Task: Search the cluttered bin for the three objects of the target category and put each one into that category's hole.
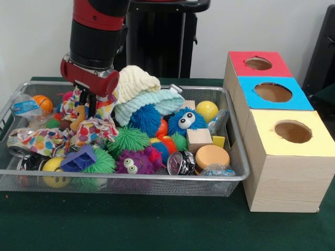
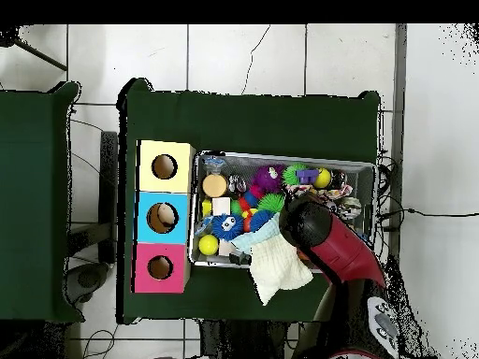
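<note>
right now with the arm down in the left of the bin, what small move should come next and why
Probably a short straight lift. The end effector is sunk into the patterned cloth in the wire bin, hiding what lies beneath. Whether it grips the cloth cannot be told; raising a little would show that and may uncover the toys below.

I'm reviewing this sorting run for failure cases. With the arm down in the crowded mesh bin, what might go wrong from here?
1. The gripper is buried in the polka-dot cloth; lifting may drag the fabric and spill neighbouring toys.
2. The knitted cloth lies over the bin's far rim beside the arm; a sweep might pull it out.
3. The spiky balls are packed tightly, so a grasp may catch two at once.
</note>
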`<act>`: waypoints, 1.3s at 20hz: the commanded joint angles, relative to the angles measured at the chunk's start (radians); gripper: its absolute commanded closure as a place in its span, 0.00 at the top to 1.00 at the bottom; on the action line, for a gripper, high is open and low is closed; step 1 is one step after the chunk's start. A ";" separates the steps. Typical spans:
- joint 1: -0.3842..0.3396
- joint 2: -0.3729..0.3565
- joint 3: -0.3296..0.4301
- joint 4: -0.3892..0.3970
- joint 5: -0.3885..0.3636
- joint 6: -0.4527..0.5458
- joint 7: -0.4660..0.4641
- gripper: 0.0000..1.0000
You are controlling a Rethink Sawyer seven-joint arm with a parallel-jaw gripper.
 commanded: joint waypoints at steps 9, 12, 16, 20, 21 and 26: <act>-0.026 0.028 0.114 0.074 -0.014 -0.016 0.203 0.00; 0.044 0.008 0.060 0.061 0.020 0.058 0.249 0.00; 0.153 0.021 -0.018 0.009 0.080 0.148 0.349 0.00; 0.233 0.064 -0.077 -0.030 0.130 0.176 0.408 0.00; 0.234 0.070 -0.071 -0.027 0.139 0.161 0.406 0.00; 0.245 0.098 -0.058 -0.019 0.164 0.112 0.402 0.00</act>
